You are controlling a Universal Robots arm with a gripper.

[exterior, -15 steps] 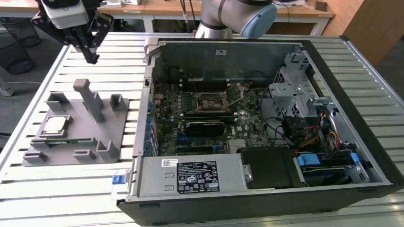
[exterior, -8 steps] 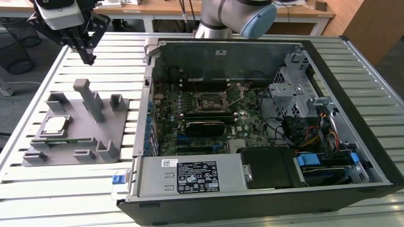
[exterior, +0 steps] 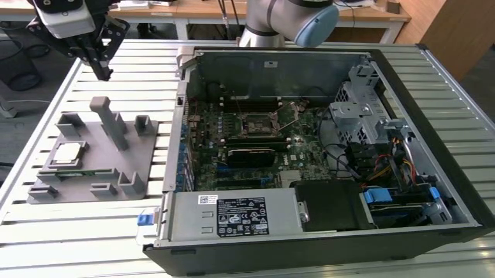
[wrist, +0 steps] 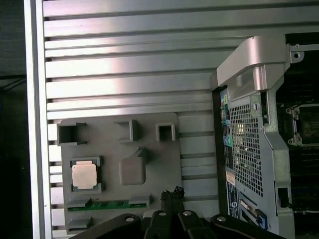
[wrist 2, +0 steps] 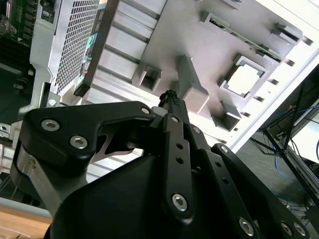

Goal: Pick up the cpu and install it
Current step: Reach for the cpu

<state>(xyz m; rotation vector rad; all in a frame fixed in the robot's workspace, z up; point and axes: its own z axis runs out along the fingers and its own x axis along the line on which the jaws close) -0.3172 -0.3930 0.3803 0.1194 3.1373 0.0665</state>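
Gripper (exterior: 104, 72) fingers pinched together, grasping nothing, raised clear above the grey tray (exterior: 104, 152). Cpu (exterior: 67, 153) lies flat in a square pocket of the tray, on the tray's side away from the open computer case (exterior: 325, 145). Green memory stick (exterior: 75, 172) sits in the tray slot just beside the cpu.

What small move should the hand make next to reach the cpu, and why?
Probably shift the hand sideways until it hangs over the cpu, opening it on the way. It looks shut and empty, high above the table, and in the first wrist view its tips are off to one side of the cpu, which lies untouched in its pocket of the tray.
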